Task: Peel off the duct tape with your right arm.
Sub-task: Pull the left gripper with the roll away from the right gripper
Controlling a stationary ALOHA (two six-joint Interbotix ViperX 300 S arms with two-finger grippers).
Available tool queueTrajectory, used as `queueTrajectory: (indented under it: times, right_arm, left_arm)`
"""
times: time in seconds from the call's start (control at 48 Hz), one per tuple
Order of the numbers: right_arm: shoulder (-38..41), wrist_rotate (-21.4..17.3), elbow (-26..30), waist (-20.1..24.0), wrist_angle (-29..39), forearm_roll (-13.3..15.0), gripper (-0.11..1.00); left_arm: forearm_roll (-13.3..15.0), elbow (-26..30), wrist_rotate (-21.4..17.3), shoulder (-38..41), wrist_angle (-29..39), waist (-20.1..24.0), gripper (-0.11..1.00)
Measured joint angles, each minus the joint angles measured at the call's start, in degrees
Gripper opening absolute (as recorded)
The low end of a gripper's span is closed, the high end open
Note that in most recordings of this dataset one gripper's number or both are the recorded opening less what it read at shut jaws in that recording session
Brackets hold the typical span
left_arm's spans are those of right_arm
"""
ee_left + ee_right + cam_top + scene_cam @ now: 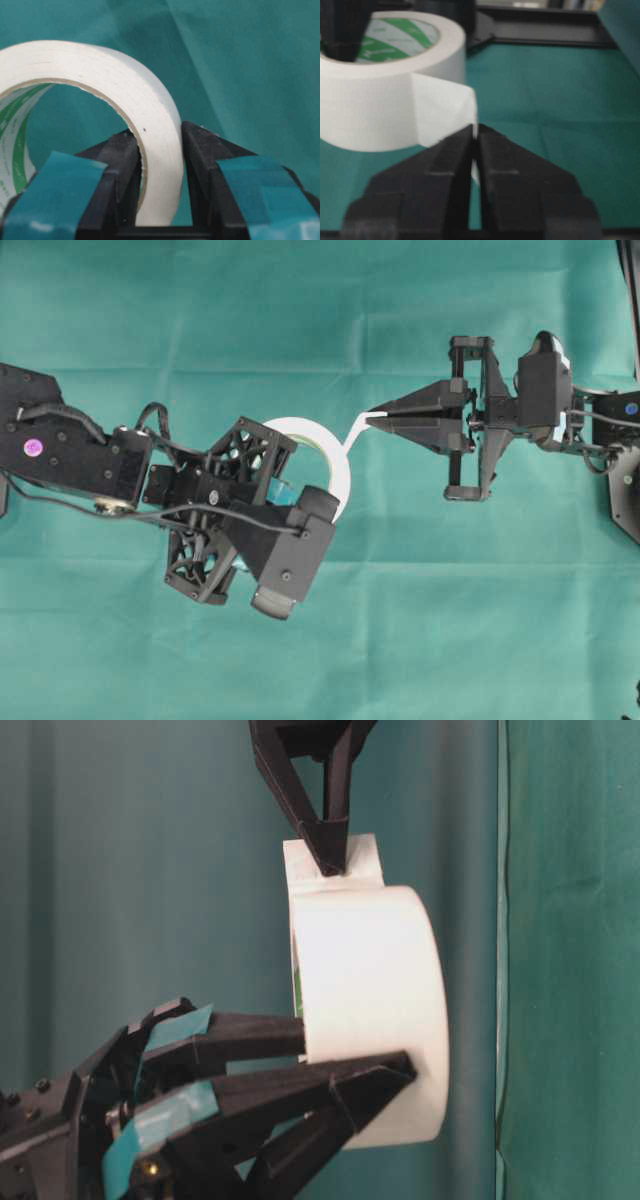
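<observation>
The duct tape is a white roll with a pale green printed inner rim, held up off the green cloth. My left gripper is shut on the roll's wall, one finger inside the ring and one outside; the duct tape fills the left of that view. A loose white strip end runs from the roll to my right gripper, which is shut on the strip's tip. In the right wrist view the strip enters between the closed pointed fingers of the right gripper.
A green cloth covers the whole table. The right arm's black base stands at the right edge. A dark frame runs along the back in the right wrist view.
</observation>
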State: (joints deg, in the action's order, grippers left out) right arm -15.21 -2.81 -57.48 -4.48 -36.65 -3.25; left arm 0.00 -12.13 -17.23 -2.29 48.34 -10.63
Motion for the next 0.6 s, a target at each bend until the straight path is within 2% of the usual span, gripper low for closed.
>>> queueTrajectory:
  times: [0.146,0.354,0.604]
  right_arm:
    - [0.1,0.4,-0.1,0.0,0.0,-0.1,-0.09]
    - [0.1,0.0,-0.1,-0.5,0.0,-0.2,-0.09]
    - [0.1,0.0,-0.1,-0.5,-0.1,-0.2,-0.09]
  left_arm:
    - [0.0,-0.9,-2.6,0.0,-1.1,-1.0,0.22]
    - [0.1,-2.5,-7.6,-0.2,-2.9,-4.7,0.21]
    - [0.1,-4.2,-9.6,-1.7,-6.3,-5.6,0.21]
